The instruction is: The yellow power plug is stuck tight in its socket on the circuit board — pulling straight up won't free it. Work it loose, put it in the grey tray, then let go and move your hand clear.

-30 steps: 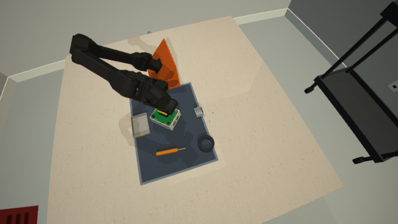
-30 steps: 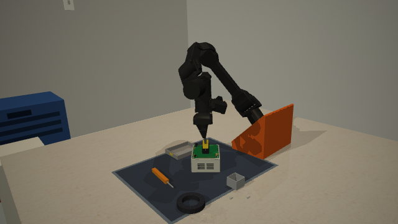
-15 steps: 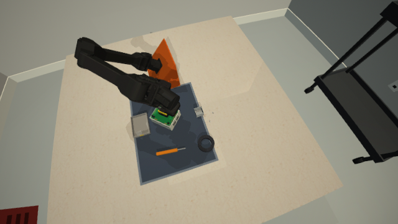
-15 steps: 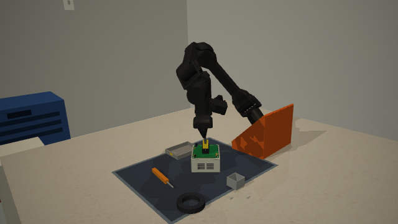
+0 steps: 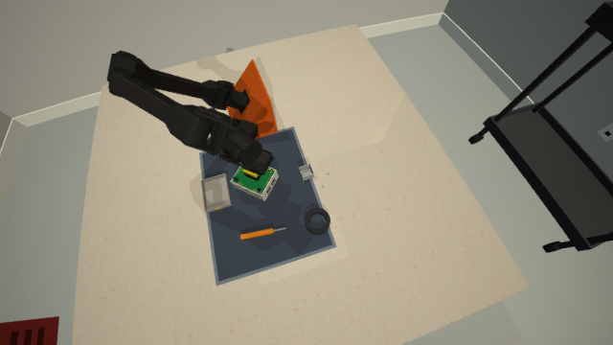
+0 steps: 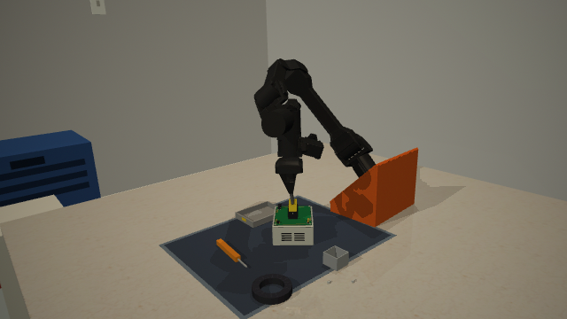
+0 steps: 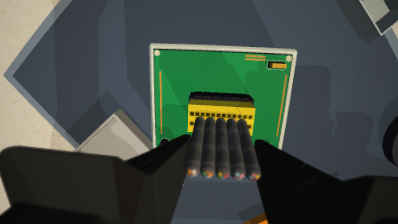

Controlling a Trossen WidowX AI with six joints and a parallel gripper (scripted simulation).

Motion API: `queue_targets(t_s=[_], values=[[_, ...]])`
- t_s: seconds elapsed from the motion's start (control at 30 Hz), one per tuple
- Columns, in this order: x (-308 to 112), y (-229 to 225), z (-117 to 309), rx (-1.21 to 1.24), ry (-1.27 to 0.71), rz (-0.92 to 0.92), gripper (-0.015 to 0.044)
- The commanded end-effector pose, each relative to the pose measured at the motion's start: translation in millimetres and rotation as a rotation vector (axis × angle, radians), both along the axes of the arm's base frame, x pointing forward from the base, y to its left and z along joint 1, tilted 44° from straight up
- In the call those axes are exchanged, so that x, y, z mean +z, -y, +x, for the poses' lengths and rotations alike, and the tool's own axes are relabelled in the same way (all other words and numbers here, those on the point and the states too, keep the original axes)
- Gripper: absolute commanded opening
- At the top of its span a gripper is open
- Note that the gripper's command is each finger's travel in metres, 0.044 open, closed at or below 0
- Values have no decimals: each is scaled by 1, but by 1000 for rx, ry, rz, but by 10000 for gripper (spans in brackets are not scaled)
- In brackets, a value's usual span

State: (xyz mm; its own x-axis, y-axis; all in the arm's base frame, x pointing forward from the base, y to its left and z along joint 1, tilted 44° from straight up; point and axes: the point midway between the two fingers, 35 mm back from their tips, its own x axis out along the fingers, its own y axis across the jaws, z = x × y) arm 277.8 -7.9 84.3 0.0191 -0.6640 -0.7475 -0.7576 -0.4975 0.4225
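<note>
Dark blue mat [image 5: 259, 259] [image 6: 199, 261] [image 7: 345, 120] on pale table [image 5: 407, 216] [image 6: 111, 248]; black arm [image 5: 148, 96] [image 6: 323, 111] reaching down over white box [image 5: 264, 195] [image 6: 292, 236] topped by green circuit board [image 5: 254, 184] [image 6: 306, 217] [image 7: 175, 75]; grey tray [image 5: 206, 196] [image 6: 253, 219] [image 7: 112, 134] beside box; black ring [image 5: 317, 232] [image 6: 272, 298] and orange screwdriver [image 5: 257, 234] [image 6: 228, 250] on mat; gripper [image 6: 291, 195] [image 7: 222, 145] clenched on yellow plug [image 5: 250, 173] [image 6: 292, 206] [image 7: 221, 109]; plug at black socket [image 6: 292, 213] [image 7: 221, 97] on board, outside tray.

The black arm [image 5: 179, 117] [image 6: 321, 106] rises, bends over at its elbow and reaches down — its end effector [image 5: 259, 170] [image 6: 291, 197] [image 7: 222, 145] points downward, fingers partly apart — clamped, not shut fully.
</note>
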Motion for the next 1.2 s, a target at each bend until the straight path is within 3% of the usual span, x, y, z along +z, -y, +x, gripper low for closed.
queue_targets(t_s=[0.0, 0.5, 1.17], values=[[13, -8, -8, 62, 41, 53, 0], [5, -21, 9, -80, -109, -127, 0], [13, -18, 1, -9, -34, -36, 0]])
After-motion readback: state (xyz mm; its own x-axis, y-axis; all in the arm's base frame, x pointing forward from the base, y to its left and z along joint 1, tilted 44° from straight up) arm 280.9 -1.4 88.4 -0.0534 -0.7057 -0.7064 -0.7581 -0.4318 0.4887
